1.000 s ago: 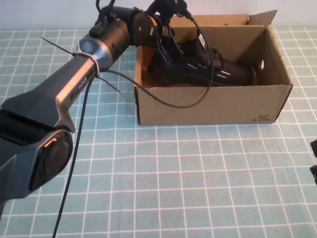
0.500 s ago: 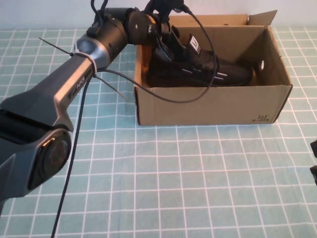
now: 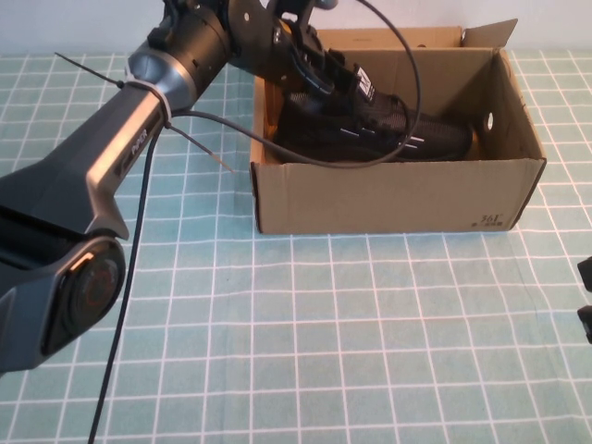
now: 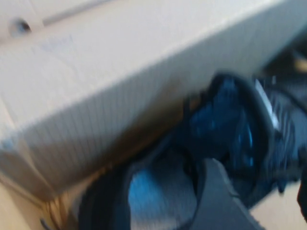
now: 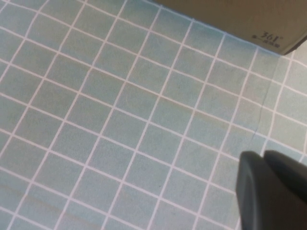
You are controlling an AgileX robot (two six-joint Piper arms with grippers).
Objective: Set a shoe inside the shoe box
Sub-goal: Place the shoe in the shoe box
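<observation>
Boxed shoe (image 3: 370,129) below left pincer (image 3: 310,55)

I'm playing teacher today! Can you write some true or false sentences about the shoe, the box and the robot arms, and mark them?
1. The shoe lies inside the box. True.
2. The box stands on bare wood. False: it stands on a green checked mat.
3. The left gripper is over the left end of the box, by the shoe's heel. True.
4. The right gripper is reaching into the box. False: it stays off by the mat's right side, apart from the box.
5. The box is shut. False: it is open on top.
</observation>
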